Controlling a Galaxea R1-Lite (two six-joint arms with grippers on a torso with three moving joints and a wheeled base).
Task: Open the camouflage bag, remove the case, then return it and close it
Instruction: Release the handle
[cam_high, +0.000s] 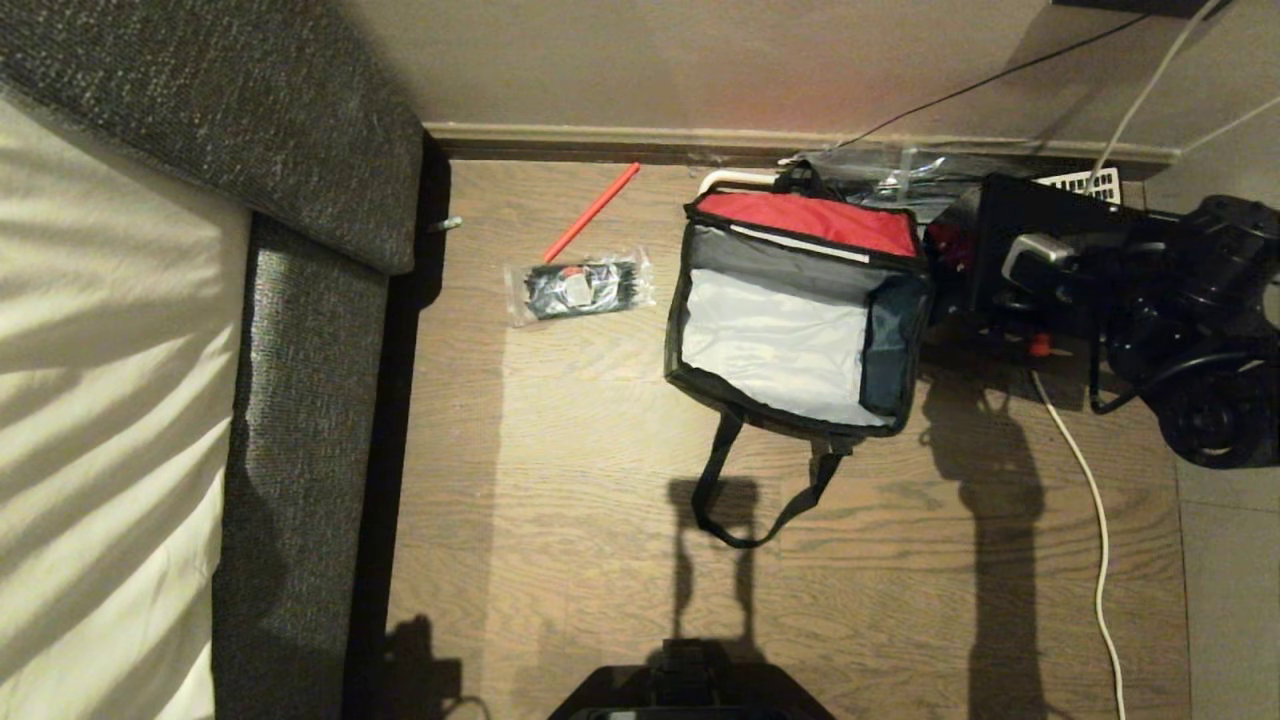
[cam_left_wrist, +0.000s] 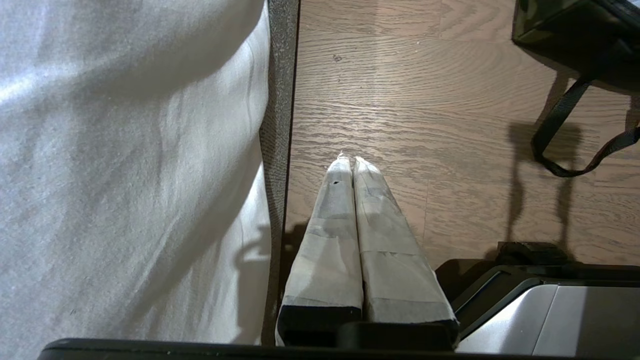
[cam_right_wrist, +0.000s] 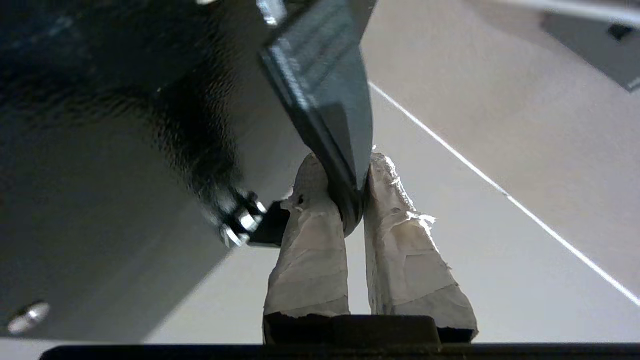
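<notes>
One bag is seen lying on the wooden floor (cam_high: 560, 480): the camouflage bag (cam_high: 795, 330), its flap thrown back so that red lining faces up along the far edge and a pale inner panel is exposed. Its black strap handle (cam_high: 745, 490) trails toward the robot. Just beside it, on the robot's right, the case (cam_high: 1040, 235) is held off the floor, though much of its outline is lost against the dark right arm (edges there are hard to separate). In the right wrist view the case's strap handle (cam_right_wrist: 325, 95) is seen pinched between the taped fingers (cam_right_wrist: 310, 240) of the right gripper (cam_right_wrist: 352, 195), which are clenched on it; the case body fills the left part of that view and is cut off. The left gripper (cam_left_wrist: 350, 162) is parked near the bed (cam_left_wrist: 125, 165), its fingers pressed together on nothing. Farther out, a clear packet of black items (cam_high: 580, 288) and a red stick (cam_high: 592, 212) lie near the wall, a white cable (cam_high: 1095, 500) is seen at the right.
</notes>
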